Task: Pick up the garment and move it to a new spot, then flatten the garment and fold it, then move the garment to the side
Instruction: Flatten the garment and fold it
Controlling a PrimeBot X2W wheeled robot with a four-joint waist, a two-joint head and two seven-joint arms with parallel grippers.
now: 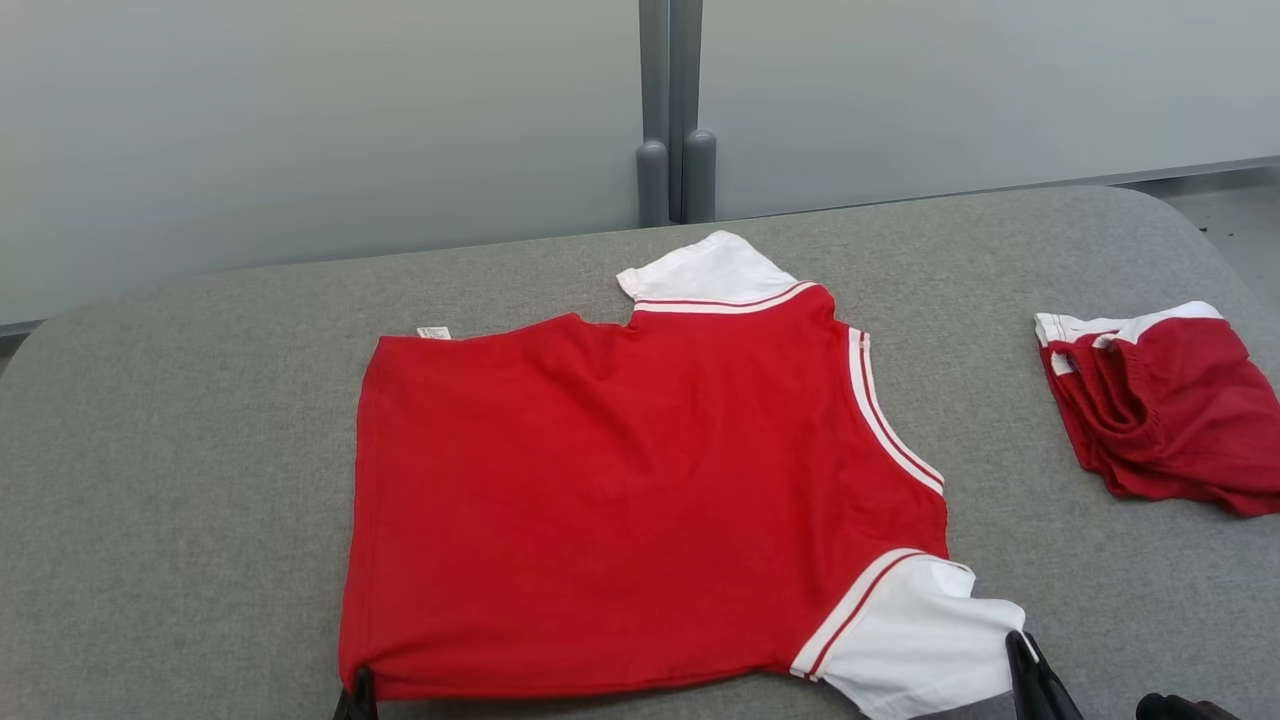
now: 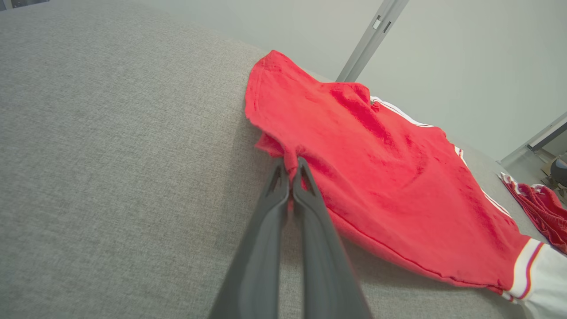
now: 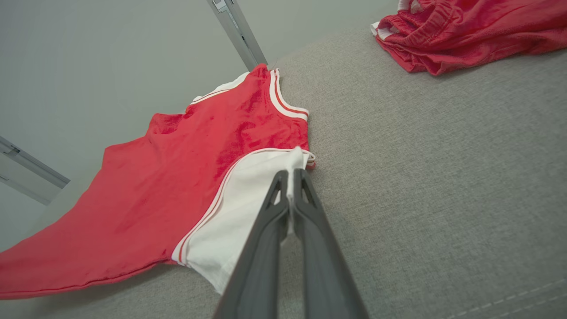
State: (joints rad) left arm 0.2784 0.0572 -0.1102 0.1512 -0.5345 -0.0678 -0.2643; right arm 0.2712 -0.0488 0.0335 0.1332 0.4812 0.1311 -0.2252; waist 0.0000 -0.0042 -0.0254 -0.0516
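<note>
Found the red short-sleeved shirt with white, stripe-trimmed sleeves [image 1: 640,500] lying spread near the middle of the grey fabric-covered table [image 1: 180,450], well apart from a bunched red-and-white garment [image 1: 1160,410] at the table's right side. Noted the left fingers [image 2: 319,230] pinched shut on the shirt's near hem corner and the right fingers [image 3: 310,226] clamped on the cuff of the near white sleeve. Judged the flattening about finished and the fold not yet begun; reckoned the next move to call for letting go of both held points together, without dragging the body askew.
</note>
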